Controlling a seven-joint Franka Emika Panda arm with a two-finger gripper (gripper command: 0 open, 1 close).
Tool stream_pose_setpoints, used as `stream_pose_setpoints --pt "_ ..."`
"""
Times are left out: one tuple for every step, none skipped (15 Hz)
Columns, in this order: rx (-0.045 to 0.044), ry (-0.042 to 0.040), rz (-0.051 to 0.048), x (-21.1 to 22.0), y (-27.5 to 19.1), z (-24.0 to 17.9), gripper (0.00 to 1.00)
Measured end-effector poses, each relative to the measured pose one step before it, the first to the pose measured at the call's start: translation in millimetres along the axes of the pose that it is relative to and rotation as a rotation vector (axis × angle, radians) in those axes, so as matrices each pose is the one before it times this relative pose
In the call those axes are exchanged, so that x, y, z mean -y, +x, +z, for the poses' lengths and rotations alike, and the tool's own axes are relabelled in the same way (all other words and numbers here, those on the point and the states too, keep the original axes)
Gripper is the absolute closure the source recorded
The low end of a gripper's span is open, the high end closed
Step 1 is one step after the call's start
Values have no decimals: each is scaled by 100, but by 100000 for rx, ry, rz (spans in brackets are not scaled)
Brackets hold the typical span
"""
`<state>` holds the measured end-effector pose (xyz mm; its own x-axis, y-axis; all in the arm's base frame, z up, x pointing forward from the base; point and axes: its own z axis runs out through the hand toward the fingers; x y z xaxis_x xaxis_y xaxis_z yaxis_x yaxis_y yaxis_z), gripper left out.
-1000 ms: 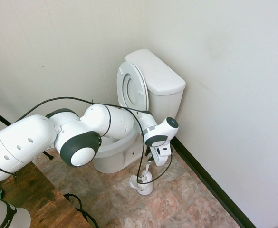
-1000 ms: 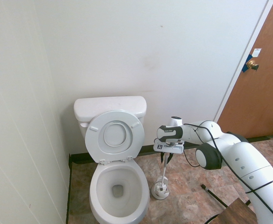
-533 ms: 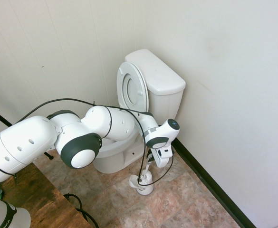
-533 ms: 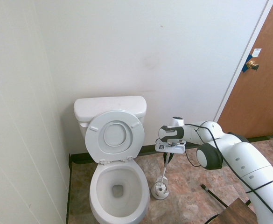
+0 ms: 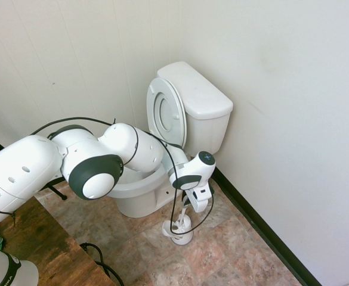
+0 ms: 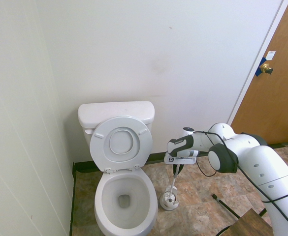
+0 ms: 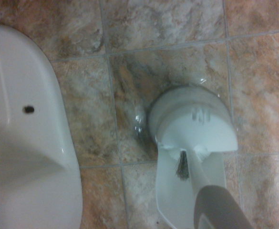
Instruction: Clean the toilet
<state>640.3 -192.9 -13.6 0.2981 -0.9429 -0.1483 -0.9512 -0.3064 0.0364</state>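
Pale walls [image 5: 287, 89] are rising behind everything, and a mottled, tiled floor [image 5: 216, 256] is spreading below. A brown door [image 6: 269, 108] is standing at the upper right of the second exterior view. The white arm [image 6: 262, 167] is reaching in from the lower right there, and from the left in the first exterior view. The toilet [image 6: 101, 196] is standing left of centre in the second exterior view, its seat and lid [image 6: 121, 142] leaning upright against the tank [image 6: 116, 110] and its bowl lying uncovered. A wooden desk [image 5: 55, 250] is filling the lower left of the first exterior view. The claw [image 6: 177, 170] is hanging above the floor beside the toilet, grasping the upper part of the brush [image 6: 174, 183]. The brush is slanting down into the white brush holder [image 6: 169, 200], which is resting on the floor near the bowl. Dark bristles [image 7: 182, 167] are showing in the holder's opening in the wrist view. A brass doorknob [image 6: 266, 69] is gleaming at the upper right of the second exterior view.
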Motion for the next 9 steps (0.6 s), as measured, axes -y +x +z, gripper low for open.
stream_pose_setpoints --pt "-752 536 -579 -488 -779 -19 100" --pt "-121 416 -802 -577 -618 -128 100" --pt "-224 494 -731 -579 -477 -402 100" --pt "-120 496 -184 -613 -226 -869 100" --pt "-226 357 -147 -644 16 -1292 100" --pt "-431 160 -90 -856 179 -1550 100" --pt "-719 68 -78 -1014 259 -1680 100" --pt "-751 100 -484 -1070 185 -1766 100" --pt "-647 450 -774 -893 -51 -1797 100"
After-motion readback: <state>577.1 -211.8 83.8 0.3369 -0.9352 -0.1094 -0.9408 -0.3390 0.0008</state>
